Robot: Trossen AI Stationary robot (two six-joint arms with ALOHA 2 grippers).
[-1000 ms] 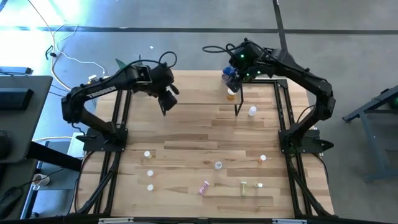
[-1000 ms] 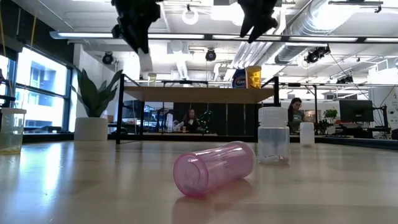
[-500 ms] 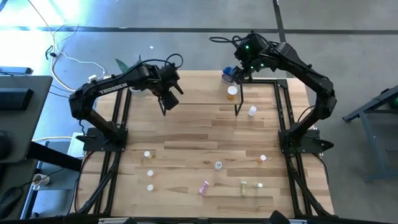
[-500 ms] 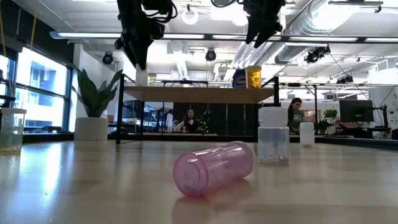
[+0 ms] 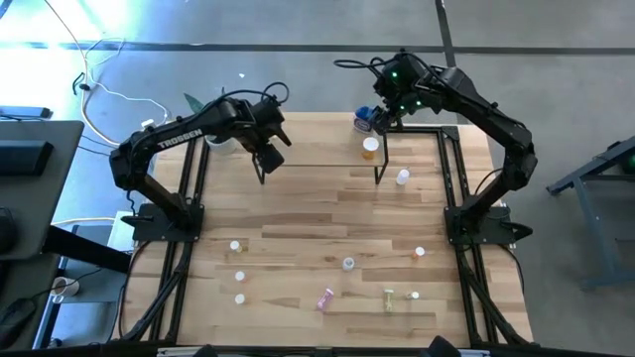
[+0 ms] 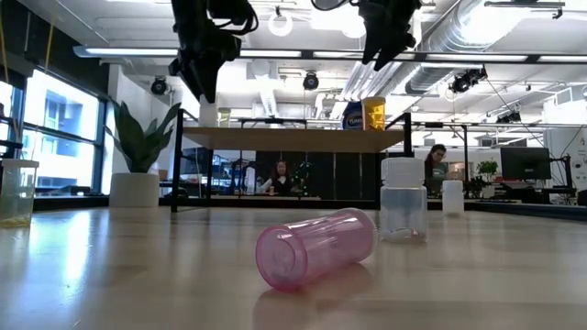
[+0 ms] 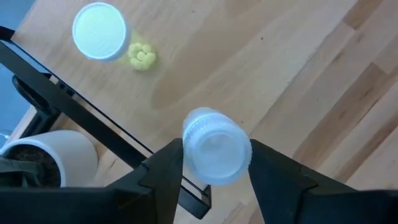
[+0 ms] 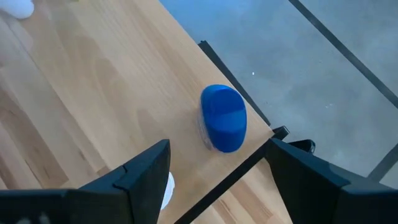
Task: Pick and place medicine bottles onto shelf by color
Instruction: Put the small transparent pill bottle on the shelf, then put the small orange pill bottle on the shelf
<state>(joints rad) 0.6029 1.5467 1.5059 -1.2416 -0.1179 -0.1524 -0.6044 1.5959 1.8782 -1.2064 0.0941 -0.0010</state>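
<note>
The shelf [image 5: 317, 139] is a light-wood board on black legs at the table's far side; it also shows in the low view [image 6: 284, 137]. My left gripper [image 5: 266, 154] is over its left end, shut on a clear white-capped bottle [image 7: 216, 146]. A yellow-green bottle with a white cap [image 7: 99, 31] stands on the shelf nearby. My right gripper [image 5: 382, 117] is open above the shelf's right end. The blue bottle [image 8: 222, 118] stands at that far corner, with an orange bottle [image 5: 370, 146] beside it. Several small bottles [image 5: 348, 263] are spread over the near half of the table. My left gripper pinches the clear bottle between its two fingers, on the sides just under the white cap [image 7: 214, 140]. The fingers point down from above. The bottle is upright below them [image 6: 209, 113], at the shelf's top; I cannot tell whether it touches the board.
A pink bottle [image 6: 316, 247] lies on its side near the table's near edge, a clear white-capped one [image 6: 402, 202] stands behind it. A white plant pot [image 7: 43, 155] stands past the shelf's left end. Black frame rails [image 5: 451, 178] run along both table sides.
My left gripper has gone down toward the shelf's left end with the clear bottle, which stays upright. My right gripper has drawn away from over the blue bottle, a little toward the far right, leaving it standing on the shelf.
</note>
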